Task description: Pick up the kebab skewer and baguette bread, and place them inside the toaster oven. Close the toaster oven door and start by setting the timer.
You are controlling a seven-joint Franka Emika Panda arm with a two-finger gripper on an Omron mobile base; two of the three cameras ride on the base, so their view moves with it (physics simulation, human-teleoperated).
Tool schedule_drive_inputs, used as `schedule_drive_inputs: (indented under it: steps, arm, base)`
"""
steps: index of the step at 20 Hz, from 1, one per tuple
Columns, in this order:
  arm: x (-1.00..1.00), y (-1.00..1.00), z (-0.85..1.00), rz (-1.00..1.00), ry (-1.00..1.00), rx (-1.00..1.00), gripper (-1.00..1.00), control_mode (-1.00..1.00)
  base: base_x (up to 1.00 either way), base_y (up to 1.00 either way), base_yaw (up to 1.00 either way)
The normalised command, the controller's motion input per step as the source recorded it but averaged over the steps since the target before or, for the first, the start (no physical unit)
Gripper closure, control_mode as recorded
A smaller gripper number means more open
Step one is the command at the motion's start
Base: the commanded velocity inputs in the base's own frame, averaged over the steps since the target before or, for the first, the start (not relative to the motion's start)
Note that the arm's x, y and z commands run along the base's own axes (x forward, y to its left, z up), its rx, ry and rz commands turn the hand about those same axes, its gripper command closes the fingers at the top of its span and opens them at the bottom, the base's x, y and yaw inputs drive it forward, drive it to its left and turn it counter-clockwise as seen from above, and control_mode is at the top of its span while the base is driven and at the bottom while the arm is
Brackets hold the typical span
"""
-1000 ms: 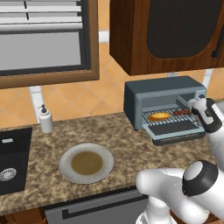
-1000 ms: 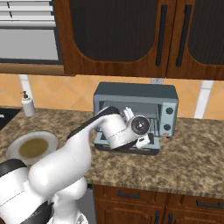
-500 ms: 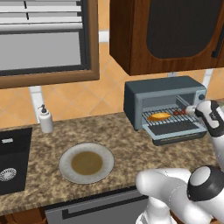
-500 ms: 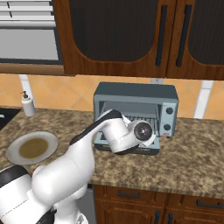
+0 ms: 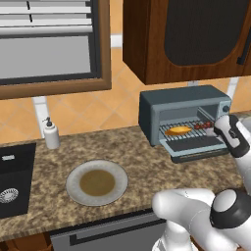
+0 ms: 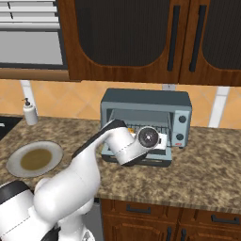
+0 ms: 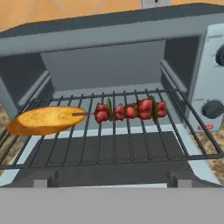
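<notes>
Granite counter [image 5: 132, 162] under dark wood cabinets, tiled backsplash. Toaster oven [image 5: 182, 117] at counter rear, door [image 5: 198, 147] dropped flat. Baguette [image 7: 46, 120] on wire rack [image 7: 118, 144], left half; skewer [image 7: 129, 110] beside it on right half, stick end touching loaf. Gripper [image 5: 229, 135] in front of oven mouth, at right end of lowered door, facing rack; jaws spread, holding nothing, apart from both foods. Knobs [image 7: 213, 109] on right panel. Plate [image 5: 97, 182] on counter left of oven; soap bottle [image 5: 50, 133] and sink [image 5: 14, 179] further left.
</notes>
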Motion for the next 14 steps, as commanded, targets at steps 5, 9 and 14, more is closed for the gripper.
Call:
schedule_drive_inputs:
  steps: [5,9,14]
  arm:
    - [-0.07,0.01,-0.11,0.15,-0.08,-0.21,-1.0,-1.0]
    - [-0.05,0.26,-0.21,-0.05,-0.08,0.0,-1.0,-1.0]
    - [0.0,0.2,-0.05,-0.03,-0.06,0.0,-1.0,-1.0]
  base:
    - [0.0,0.0,0.0]
    - [0.0,0.0,0.0]
    - [0.0,0.0,0.0]
